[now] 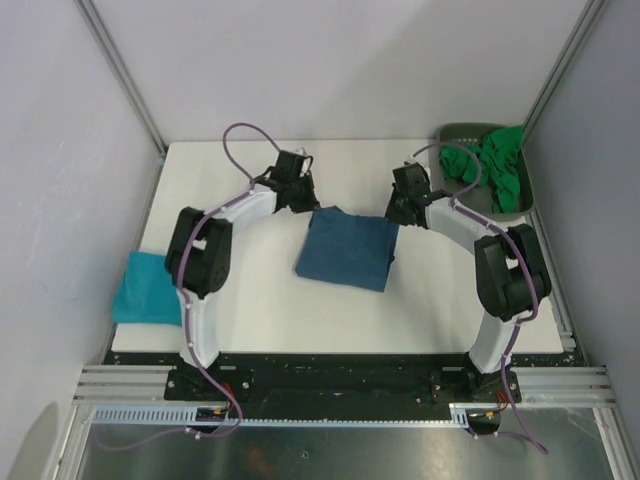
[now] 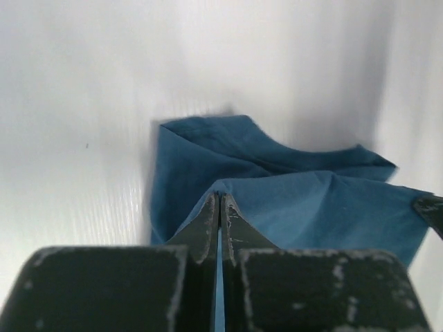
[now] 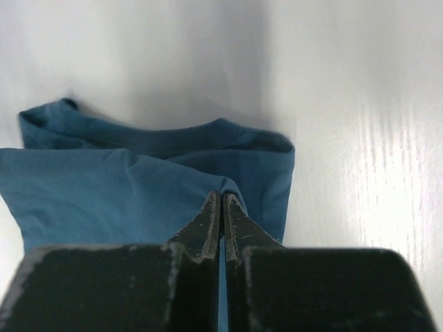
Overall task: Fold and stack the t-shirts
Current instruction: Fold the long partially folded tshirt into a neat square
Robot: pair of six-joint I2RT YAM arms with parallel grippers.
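Steel-blue cloth sits pinched in the closed left gripper [image 2: 219, 206] and the closed right gripper [image 3: 221, 206], each at a far corner of the folded steel-blue t-shirt [image 1: 345, 248] in the middle of the table [image 1: 255, 310]. A turquoise t-shirt [image 1: 145, 288] lies at the table's left edge, and green t-shirts [image 1: 492, 165] fill the grey tray [image 1: 455, 133].

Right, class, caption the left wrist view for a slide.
Left gripper pinches an edge of the dark blue t-shirt on the white table.

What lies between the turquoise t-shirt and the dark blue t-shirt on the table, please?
In the top view, only the left arm stands between the turquoise t-shirt and the dark blue t-shirt; the white table there is otherwise bare.
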